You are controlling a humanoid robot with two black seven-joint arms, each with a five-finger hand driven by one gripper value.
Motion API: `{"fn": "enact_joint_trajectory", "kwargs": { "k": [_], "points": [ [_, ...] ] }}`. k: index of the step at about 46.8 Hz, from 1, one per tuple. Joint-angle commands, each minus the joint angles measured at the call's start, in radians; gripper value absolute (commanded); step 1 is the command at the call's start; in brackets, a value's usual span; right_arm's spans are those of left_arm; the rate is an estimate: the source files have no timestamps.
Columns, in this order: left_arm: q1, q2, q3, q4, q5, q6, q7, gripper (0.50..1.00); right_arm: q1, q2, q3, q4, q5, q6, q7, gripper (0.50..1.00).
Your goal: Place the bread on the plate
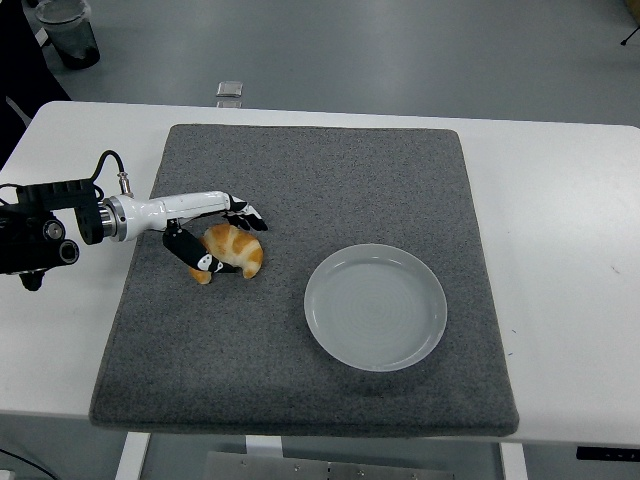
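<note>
The bread (pixel 238 250), a golden croissant, lies on the grey mat left of centre. My left hand (pixel 230 244) reaches in from the left and straddles it. The black fingers (pixel 246 216) stretch along its far side, close to its top edge. The thumb (pixel 196 256) lies against its near left end. The hand is not closed around the bread, which rests on the mat. The round white plate (pixel 375 306) sits empty on the mat, to the right of the bread. My right arm is out of view.
The grey mat (pixel 330 180) covers most of the white table (pixel 560 200). A small grey object (pixel 229 89) lies on the floor beyond the table's far edge, and a dark bin (pixel 68 30) stands at the top left.
</note>
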Motion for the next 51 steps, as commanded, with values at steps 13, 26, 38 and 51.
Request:
{"fn": "enact_joint_trajectory", "kwargs": {
  "k": [13,26,38,51],
  "points": [
    [0.006,-0.013,0.000,0.023,0.008,0.005,-0.004,0.579,0.002,0.000,0.000,0.000,0.000,-0.001,0.000,0.932],
    [-0.006,-0.016,0.000,0.023,0.008,0.012,-0.015,0.500,0.002,0.000,0.001,0.000,0.000,-0.001,0.000,0.930],
    [-0.014,-0.011,-0.006,0.025,0.005,0.012,-0.024,0.500,0.002,0.000,0.001,0.000,0.000,-0.001,0.000,0.930],
    [-0.003,0.018,-0.087,0.071,-0.012,0.006,-0.033,0.500,0.002,0.000,0.001,0.000,0.000,-0.001,0.000,0.930]
  ]
}}
